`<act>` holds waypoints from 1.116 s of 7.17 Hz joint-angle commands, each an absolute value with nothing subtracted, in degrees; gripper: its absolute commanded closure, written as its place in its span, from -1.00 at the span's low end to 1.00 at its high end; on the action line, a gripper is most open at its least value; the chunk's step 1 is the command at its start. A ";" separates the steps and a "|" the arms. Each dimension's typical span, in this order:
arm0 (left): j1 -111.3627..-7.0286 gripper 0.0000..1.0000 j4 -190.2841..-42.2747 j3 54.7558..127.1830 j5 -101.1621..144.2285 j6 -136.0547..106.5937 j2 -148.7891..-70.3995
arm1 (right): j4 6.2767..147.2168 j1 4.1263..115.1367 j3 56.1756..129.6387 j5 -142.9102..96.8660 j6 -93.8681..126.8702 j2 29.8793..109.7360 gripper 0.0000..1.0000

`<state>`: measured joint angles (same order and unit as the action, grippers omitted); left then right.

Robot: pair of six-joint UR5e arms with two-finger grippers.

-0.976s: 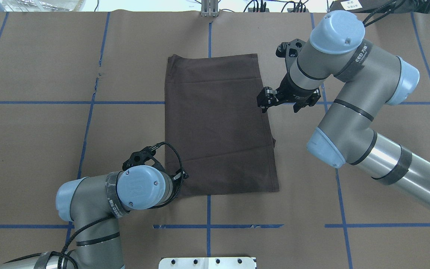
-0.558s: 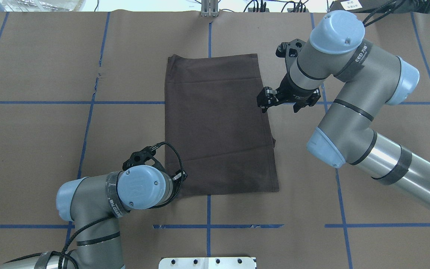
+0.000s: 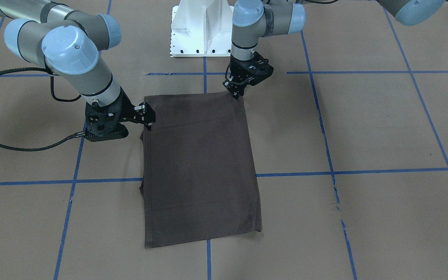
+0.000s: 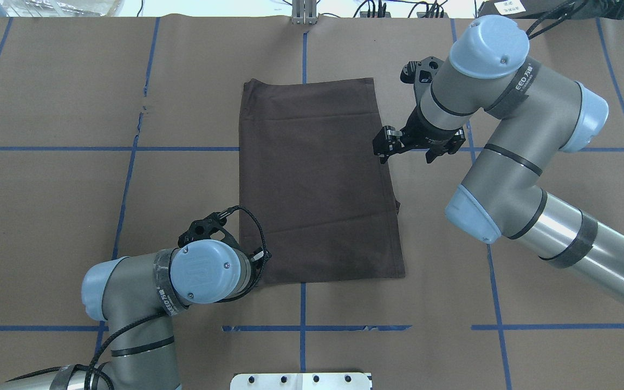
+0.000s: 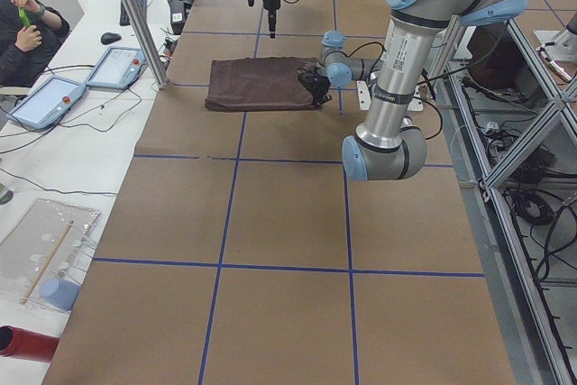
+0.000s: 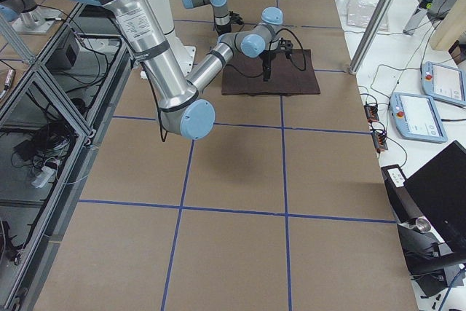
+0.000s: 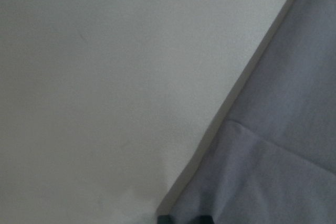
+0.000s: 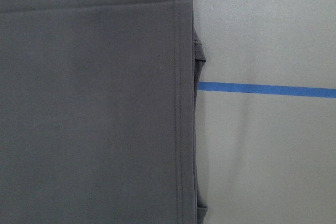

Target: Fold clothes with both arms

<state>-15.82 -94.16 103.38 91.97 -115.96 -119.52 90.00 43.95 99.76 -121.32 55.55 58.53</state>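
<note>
— Has anything changed over the last second?

— Only the left fingers, which have closed partway. Nearest the robot, the left arm point(image 4: 128, 292) keeps the same bend. Its left fingers point(image 3: 235, 90) point down at the near left corner of the T-shirt point(image 4: 317, 184). They are at the cloth, but I cannot tell whether they pinch it (the wrist hides them from above, and the left wrist view shows only the corner's edge).

— And the shirt?

— It has the same outline: a tall folded rectangle lying flat in the middle of the worktop point(image 4: 46, 227), covering a crossing of the blue tape point(image 4: 73, 148) lines. Farther out, the right arm point(image 4: 507, 162) hasn't shifted either. The right fingers point(image 3: 149, 118) point down at the shirt's right edge, in its far half. I cannot tell how wide they stand, but they hold nothing.

— Textures?

— The worktop has a matte brown, paper-like cover, slightly torn beside one tape line. The shirt is dull dark-brown cloth with faint creases crossing it near and far. The right wrist view shows twin stitching along that edge and a small tab of cloth poking out past it. The arms are satin grey tubes with smooth, rounded pale-blue caps and black braided cable.
</note>
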 commanded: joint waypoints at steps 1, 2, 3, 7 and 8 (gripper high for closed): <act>-15.82 -0.46 -94.13 103.36 91.93 -115.40 -119.36 | 90.00 43.95 99.76 -121.29 55.55 58.54 -1.00; -15.82 -0.91 -93.96 103.45 92.02 -115.23 -119.09 | 90.09 43.95 99.76 -121.29 55.55 58.54 -1.00; -15.73 -0.97 -92.39 103.53 92.20 -115.22 -119.53 | 90.09 43.95 99.76 -121.29 55.55 58.54 -1.00; -15.30 -0.94 -92.02 103.36 92.29 -115.57 -119.36 | 90.09 43.95 99.67 -121.29 55.55 58.54 -1.00; -14.86 -0.93 -92.02 103.19 92.29 -115.75 -119.36 | 90.09 43.95 99.67 -121.29 55.55 58.62 -1.00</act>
